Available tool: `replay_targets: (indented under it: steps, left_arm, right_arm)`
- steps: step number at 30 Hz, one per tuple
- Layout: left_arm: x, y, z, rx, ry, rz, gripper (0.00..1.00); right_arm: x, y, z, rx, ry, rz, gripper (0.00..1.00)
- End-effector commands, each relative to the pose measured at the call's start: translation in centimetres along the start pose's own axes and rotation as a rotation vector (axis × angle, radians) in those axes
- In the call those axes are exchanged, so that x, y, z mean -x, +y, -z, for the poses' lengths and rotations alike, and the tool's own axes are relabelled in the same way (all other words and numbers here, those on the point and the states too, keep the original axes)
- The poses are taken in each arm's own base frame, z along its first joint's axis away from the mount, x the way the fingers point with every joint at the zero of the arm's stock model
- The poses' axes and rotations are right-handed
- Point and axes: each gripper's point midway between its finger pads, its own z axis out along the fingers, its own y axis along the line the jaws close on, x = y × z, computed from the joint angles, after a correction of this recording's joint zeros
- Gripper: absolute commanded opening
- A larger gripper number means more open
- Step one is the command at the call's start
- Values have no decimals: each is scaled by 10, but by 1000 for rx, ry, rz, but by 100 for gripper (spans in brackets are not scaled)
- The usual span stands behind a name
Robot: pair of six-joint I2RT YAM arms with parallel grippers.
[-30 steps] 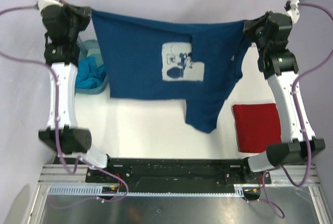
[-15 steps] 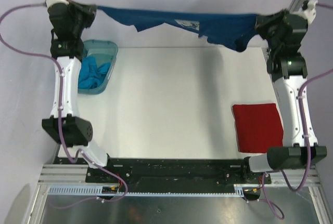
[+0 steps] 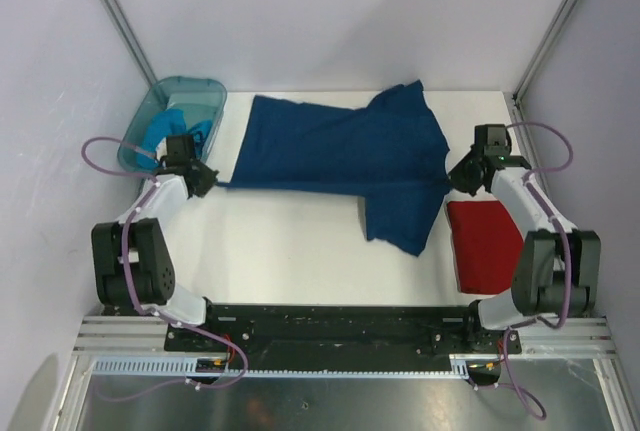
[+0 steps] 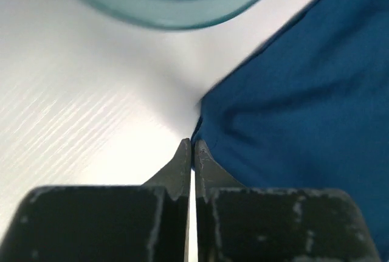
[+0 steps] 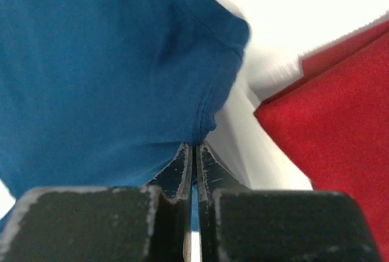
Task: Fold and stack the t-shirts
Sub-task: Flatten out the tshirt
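While both arms are reaching low over the white table (image 3: 290,251), the dark blue cotton t-shirt (image 3: 330,146) is lying spread between them, stretched across the far half of the table. The left jaws are pressing together on the shirt's left corner (image 4: 304,92), just beside the translucent teal plastic bin (image 3: 190,84) that is holding a light blue crumpled garment (image 3: 165,129). The right jaws are pinching the hem at the shirt's right edge (image 5: 91,61), near the folded red t-shirt (image 3: 490,246), which is resting apart from the blue cloth on the table's right side.

Judging from this, the step in hand is laying the shirt flat before the first fold. It is not lying true: one sleeve is pointing toward the far wall, and a flap is trailing toward the near edge, almost touching the red one. Doing this well is asking for equal pull from both sides, so the near hem is running straight, and for letting go only once the pinched corners are sitting on the table. The trailing flap is needing smoothing or tucking in before any fold, and the right arm is needing care not to drag the red stack (image 5: 340,104).

No brand, label or writing is showing legibly; only plain blue fabric is facing the cameras.
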Motion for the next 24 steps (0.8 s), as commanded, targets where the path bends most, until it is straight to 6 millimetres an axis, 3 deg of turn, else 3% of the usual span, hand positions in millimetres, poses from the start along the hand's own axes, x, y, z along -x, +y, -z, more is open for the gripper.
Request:
replay_targets:
  steps: [1,6,9,13,15,19,24]
  left_arm:
    - [4,39,-20,139,-54,-34,0]
    - [-7,53,-31,185,-18,-79,0]
    - [-9,54,-31,185,-10,-90,0]
    - [-11,51,-27,168,1,-85,0]
    - [-13,50,-26,161,9,-84,0]
    - [-17,51,-25,157,24,-84,0]
    - [-21,56,-24,163,30,-81,0]
  right_arm:
    - [-13,-22,-30,-81,67,61,0]
    - [-30,-42,-61,-156,134,82,0]
    - [-35,-46,-63,-179,148,92,11]
    - [-38,-34,-43,-168,124,134,39]
    - [-36,-29,-28,-162,100,148,48]
    - [-47,-23,1,-166,76,198,53]
    - [-91,-36,21,-146,121,219,52]
